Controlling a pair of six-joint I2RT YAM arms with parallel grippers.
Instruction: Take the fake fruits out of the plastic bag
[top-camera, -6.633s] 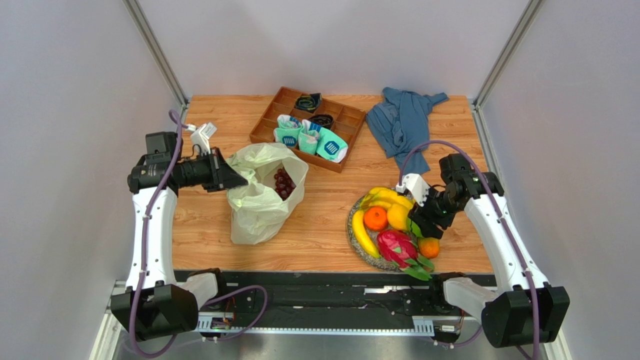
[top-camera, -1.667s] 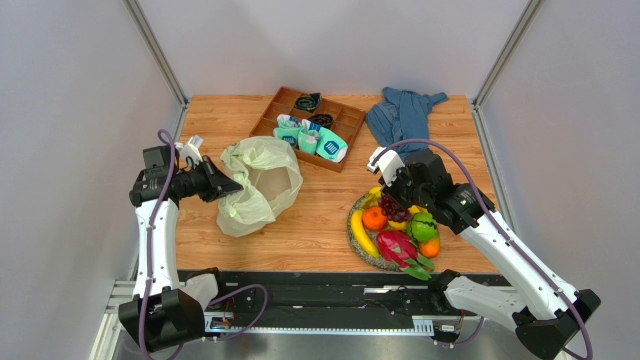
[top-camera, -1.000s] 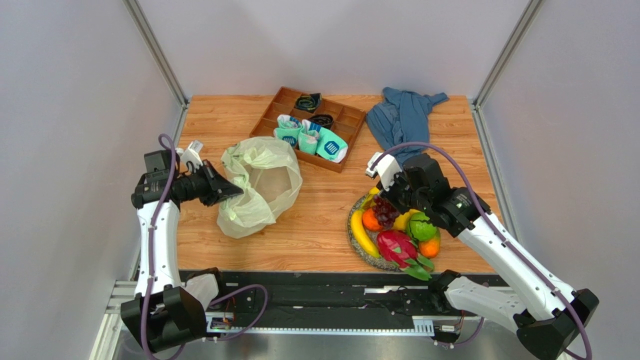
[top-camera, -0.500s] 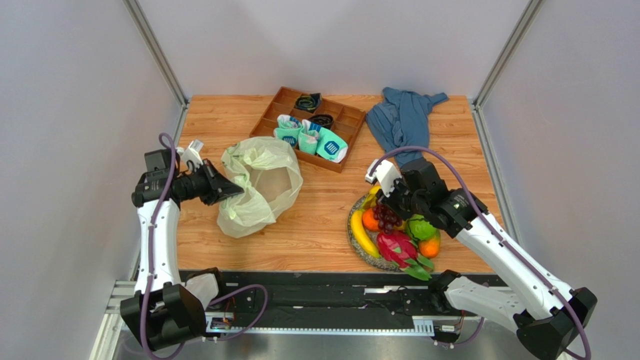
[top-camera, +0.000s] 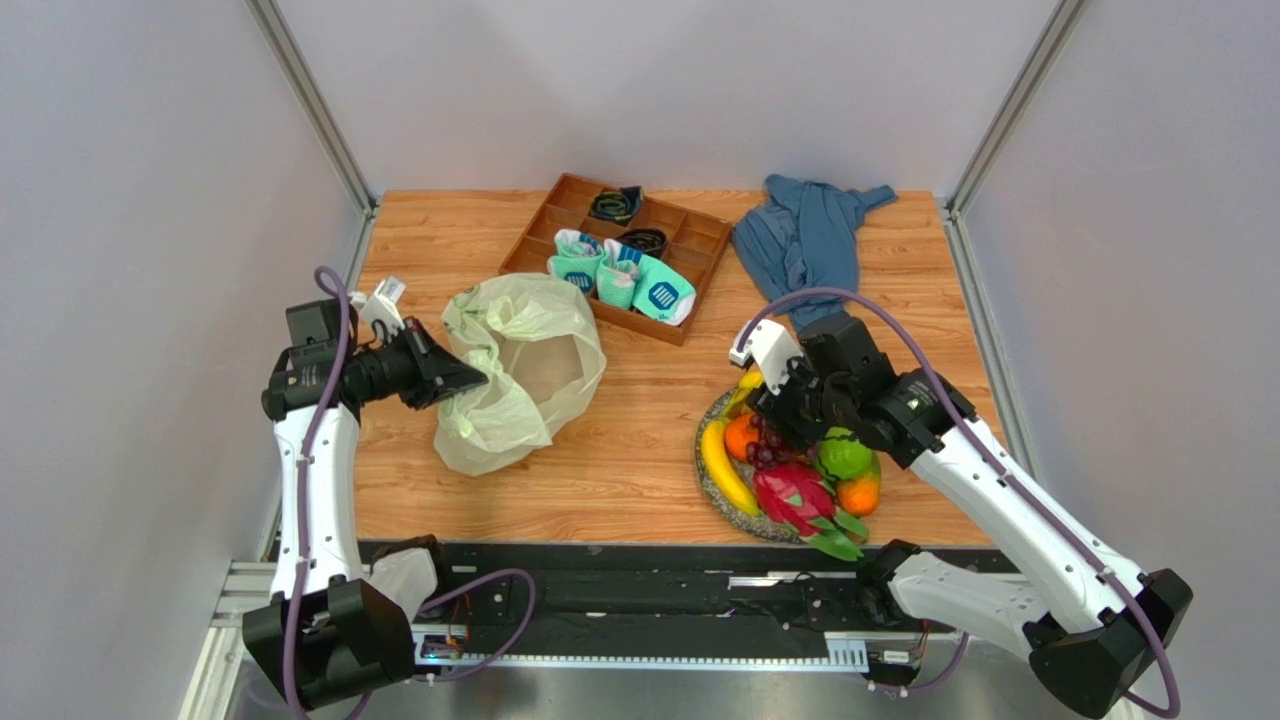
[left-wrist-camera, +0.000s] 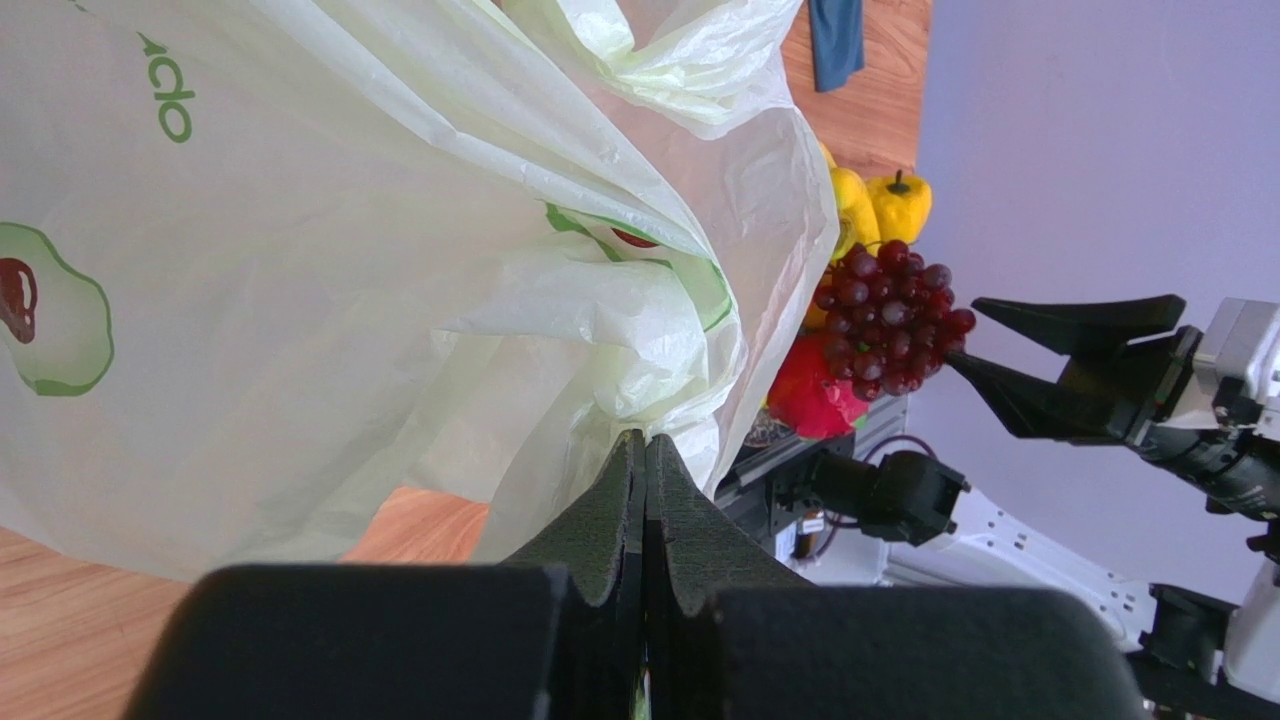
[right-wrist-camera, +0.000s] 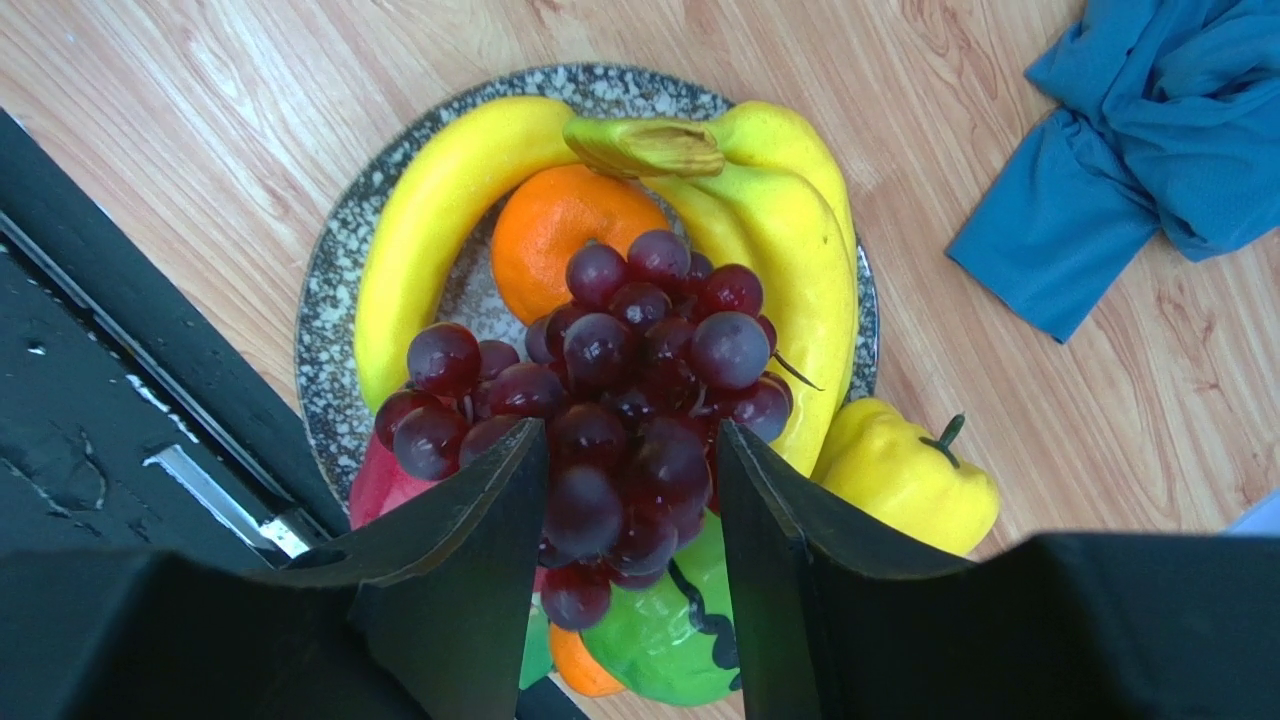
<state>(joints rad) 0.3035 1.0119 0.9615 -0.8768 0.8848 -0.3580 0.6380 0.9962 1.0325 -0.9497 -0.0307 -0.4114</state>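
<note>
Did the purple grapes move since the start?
Yes. The bunch of purple plastic grapes went right, out of the pale green plastic bag and over to the speckled round plate.

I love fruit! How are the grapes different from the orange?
The grapes are a bunch of small dark purple balls; the orange is one bigger orange ball. The grapes lie on top, under the open right gripper; the orange sits lower, beside the bananas. Both are on the plate.
</note>
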